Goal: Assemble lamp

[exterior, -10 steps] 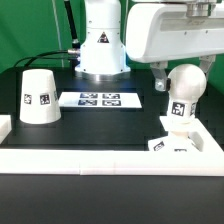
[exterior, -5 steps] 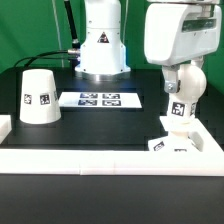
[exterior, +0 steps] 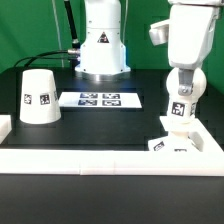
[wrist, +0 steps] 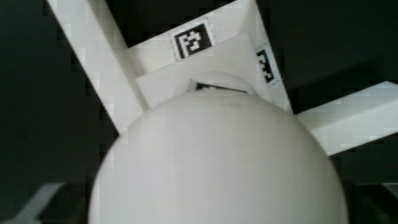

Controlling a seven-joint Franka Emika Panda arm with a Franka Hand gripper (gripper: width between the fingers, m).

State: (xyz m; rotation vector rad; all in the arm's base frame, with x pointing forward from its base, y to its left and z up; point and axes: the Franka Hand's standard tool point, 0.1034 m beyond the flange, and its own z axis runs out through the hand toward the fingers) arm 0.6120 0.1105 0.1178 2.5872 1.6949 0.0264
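Note:
The white ball bulb (exterior: 180,92) stands upright on the small blocky base (exterior: 174,143) at the exterior view's right, with a tag on its neck. My gripper (exterior: 181,80) is right over the bulb, its fingers reaching down around the top of the ball. The hand hides the fingertips, so I cannot tell the grip. In the wrist view the bulb (wrist: 214,160) fills the near field and the tagged base (wrist: 199,48) lies beyond it. The tapered shade (exterior: 38,97) stands alone at the exterior view's left, tag facing the camera.
The marker board (exterior: 98,99) lies flat in the middle, in front of the robot's pedestal (exterior: 102,55). A white rim (exterior: 90,157) runs along the near edge of the black table, with a raised block (exterior: 5,127) at its left end.
The hand has turned about its upright axis over the bulb, from broadside to narrow end-on. The bulb, its tag, the base and the shade have stayed where they were.

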